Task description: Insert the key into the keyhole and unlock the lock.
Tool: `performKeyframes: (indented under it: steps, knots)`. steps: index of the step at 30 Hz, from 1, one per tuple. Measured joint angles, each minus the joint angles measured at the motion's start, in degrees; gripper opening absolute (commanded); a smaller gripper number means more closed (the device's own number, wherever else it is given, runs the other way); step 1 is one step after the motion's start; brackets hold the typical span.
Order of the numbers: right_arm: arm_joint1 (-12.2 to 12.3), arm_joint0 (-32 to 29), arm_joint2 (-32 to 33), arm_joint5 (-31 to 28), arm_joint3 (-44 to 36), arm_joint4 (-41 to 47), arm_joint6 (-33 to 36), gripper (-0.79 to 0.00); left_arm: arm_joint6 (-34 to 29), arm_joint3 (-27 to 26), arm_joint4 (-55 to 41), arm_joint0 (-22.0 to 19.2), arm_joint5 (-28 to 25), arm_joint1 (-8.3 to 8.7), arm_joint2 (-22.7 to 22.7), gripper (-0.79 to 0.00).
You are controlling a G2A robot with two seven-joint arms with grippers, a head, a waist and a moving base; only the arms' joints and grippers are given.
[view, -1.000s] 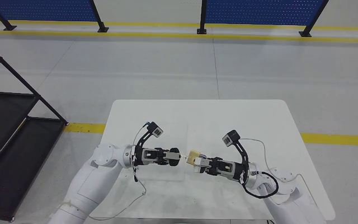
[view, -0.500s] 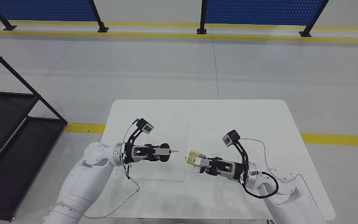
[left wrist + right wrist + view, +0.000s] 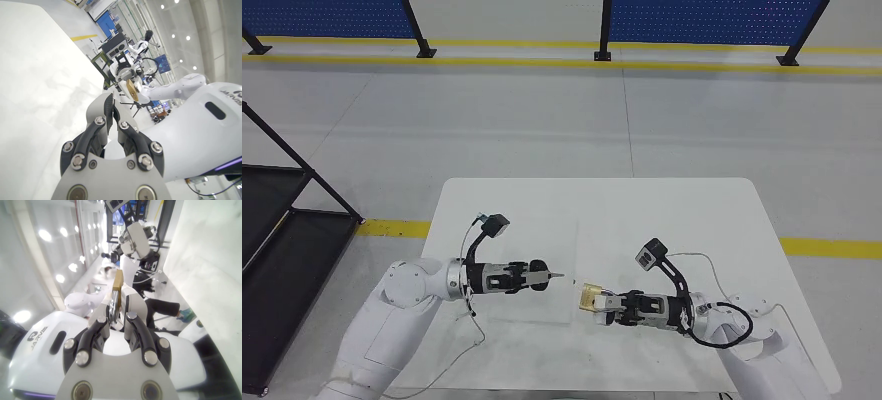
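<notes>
Left gripper (image 3: 542, 276) pinched shut on the key (image 3: 556, 277), near the lock (image 3: 590, 296) but not touching.
I saw my right gripper (image 3: 604, 301) clamped on the lock's shackle (image 3: 114, 306), its keyhole end (image 3: 133, 93) facing the key.

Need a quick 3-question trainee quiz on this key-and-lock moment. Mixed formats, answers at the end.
1. True or false: the key is already seated in the lock.
2. What does the right gripper hold above the table? A) the key B) the lock C) nothing
3. Fill in: the left gripper has its fingers shut on the ___.

Key: 1 false, there is a gap between the key tip and the lock. 2 B. 3 key.
</notes>
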Motion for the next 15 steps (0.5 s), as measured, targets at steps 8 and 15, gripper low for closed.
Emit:
performKeyframes:
  steps: [8, 15]
  knots:
    - [0.14, 0.35, -0.4, 0.59, 0.9, 0.63, 0.21, -0.785, 14.16, -3.78, 18.06, 2.18, -14.21, 1.48, -0.21, -0.785]
    - [-0.06, 1.05, -1.2, 0.24, 2.49, 2.66, -0.29, -0.785, 19.72, -2.46, 24.03, 2.48, -19.65, 1.81, 0.55, -0.785]
